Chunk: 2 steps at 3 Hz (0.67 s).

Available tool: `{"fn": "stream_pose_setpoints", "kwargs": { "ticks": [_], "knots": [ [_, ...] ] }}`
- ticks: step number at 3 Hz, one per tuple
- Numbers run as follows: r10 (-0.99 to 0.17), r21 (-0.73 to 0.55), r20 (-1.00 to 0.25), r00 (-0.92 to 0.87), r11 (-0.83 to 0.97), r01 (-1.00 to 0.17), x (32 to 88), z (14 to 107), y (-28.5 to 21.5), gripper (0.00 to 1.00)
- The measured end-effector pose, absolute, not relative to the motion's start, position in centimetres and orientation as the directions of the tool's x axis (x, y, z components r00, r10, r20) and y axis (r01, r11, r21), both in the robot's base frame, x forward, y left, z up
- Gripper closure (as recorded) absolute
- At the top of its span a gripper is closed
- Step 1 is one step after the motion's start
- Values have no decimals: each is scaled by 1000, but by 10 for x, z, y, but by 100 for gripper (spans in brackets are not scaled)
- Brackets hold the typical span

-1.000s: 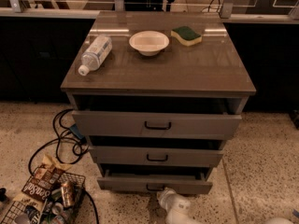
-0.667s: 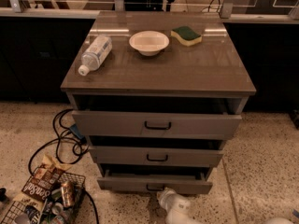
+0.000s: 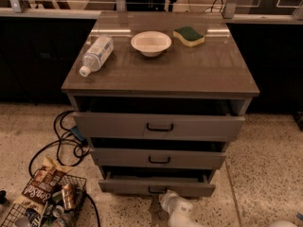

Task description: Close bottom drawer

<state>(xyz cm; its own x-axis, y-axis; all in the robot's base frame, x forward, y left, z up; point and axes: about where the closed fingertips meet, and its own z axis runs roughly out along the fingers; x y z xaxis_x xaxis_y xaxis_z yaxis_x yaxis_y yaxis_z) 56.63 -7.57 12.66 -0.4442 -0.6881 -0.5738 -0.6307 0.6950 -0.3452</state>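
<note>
Bottom drawer point(image 3: 128, 186): being shown pulled out a little from the cabinet point(image 3: 242, 107), lowest of three, with a dark gap being seen above its shallow front; its black handle point(image 3: 157, 190) is being turned toward the camera.
Gripper point(image 3: 168, 200): being held low over the floor point(image 3: 265, 174), just in front of the drawer's front and right beside the handle; whether it is touching is not being made clear.
Grip: being held almost closed.
Middle drawer point(image 3: 118, 157): being shown slightly ajar.
Top drawer point(image 3: 109, 125): being shown ajar as well.
Worktop point(image 3: 189, 70): a bottle point(image 3: 96, 54) on its side at the left, a white bowl point(image 3: 151, 42) at the middle rear and a sponge point(image 3: 189, 35) just right of the bowl are being carried.
Floor, left: a wire basket point(image 3: 28, 212) of cans and snack bags and black cables point(image 3: 64, 138) are being seen beside the cabinet.
</note>
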Motion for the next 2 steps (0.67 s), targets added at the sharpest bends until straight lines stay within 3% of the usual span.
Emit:
{"fn": "stream_pose_setpoints", "kwargs": {
  "ticks": [2],
  "knots": [
    [-688,-345,-574,-444,695,-631,566,127,-76,52]
  ]
}}
